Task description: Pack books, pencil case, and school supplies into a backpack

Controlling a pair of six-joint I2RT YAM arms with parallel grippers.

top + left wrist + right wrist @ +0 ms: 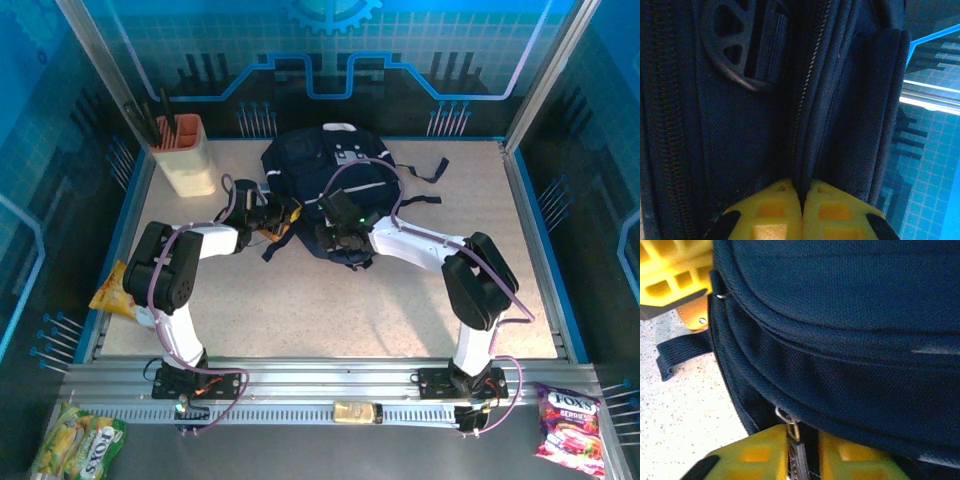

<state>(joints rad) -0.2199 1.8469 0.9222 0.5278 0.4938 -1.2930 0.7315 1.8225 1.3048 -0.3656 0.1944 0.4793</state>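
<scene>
1. Top external view: one backpack (pixel 335 170), navy fabric, rounded and slumped, with pale grey patches and black straps, lies at the far middle of the speckled table (pixel 400 310).
2. Both white-and-black arms reach to the bag. The left gripper (pixel 287 214) is at its left edge and the right gripper (pixel 337 240) at its near edge.
3. One cream holder (pixel 186 158) with dark tools stands at the far left corner. Three glossy snack packets (pixel 570 430) lie around the table's edges.
4. Left wrist view: the backpack (pixel 755 135) shows as coarse woven cloth with two lines of zipper teeth and one round black plastic buckle (pixel 735 47).
5. The left gripper (pixel 802 212) has its two ribbed yellow fingers (pixel 772 212) pressed together, pinching a fold of the cloth along the zipper seam.
6. Right wrist view: the backpack (pixel 850 340) bulges in padded, stitched ridges over the table (pixel 690 410), with one black strap (pixel 680 352) trailing left.
7. The right gripper (pixel 802 457) has its jaws a narrow way apart. One metal zipper pull (pixel 796 447) hangs between them, with a dark gap beside it.
</scene>
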